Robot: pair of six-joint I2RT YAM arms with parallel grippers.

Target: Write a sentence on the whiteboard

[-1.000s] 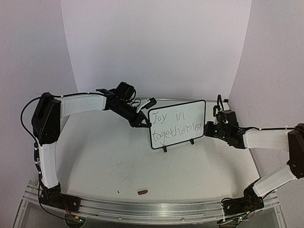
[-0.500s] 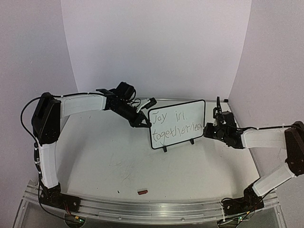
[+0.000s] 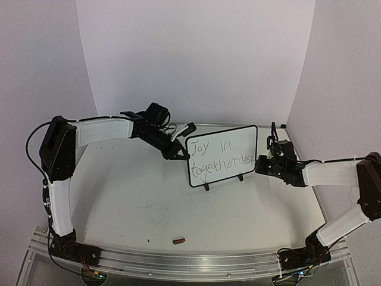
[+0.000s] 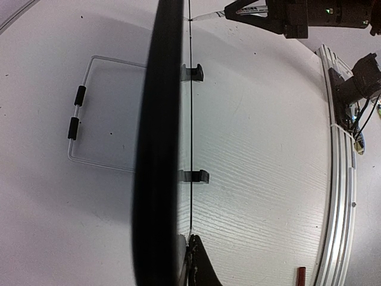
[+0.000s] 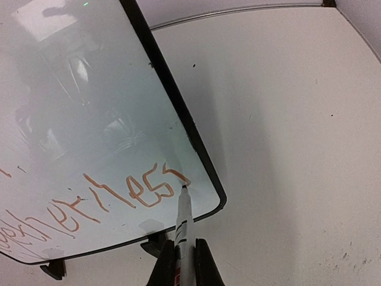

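Note:
The whiteboard (image 3: 232, 143) stands upright on two black feet at mid-table. The sentence (image 3: 218, 157) reads "Joy in togetherness" in two lines. My left gripper (image 3: 180, 155) is shut on the board's left edge; in the left wrist view the board (image 4: 190, 137) shows edge-on as a thick black bar running up the picture. My right gripper (image 3: 262, 164) is shut on a white marker (image 5: 183, 229). The marker's tip touches the board (image 5: 89, 89) at the last "s" of the sentence (image 5: 119, 199), near the lower right corner.
A small red cap (image 3: 178, 241) lies near the table's front edge, also in the left wrist view (image 4: 300, 277). A thin wire frame (image 4: 78, 113) with two black sleeves lies behind the board. White walls enclose the back and sides. A metal rail (image 3: 190, 262) runs along the front.
My right gripper has shifted slightly left along the board's right edge with the marker. The left arm and the board have not moved.

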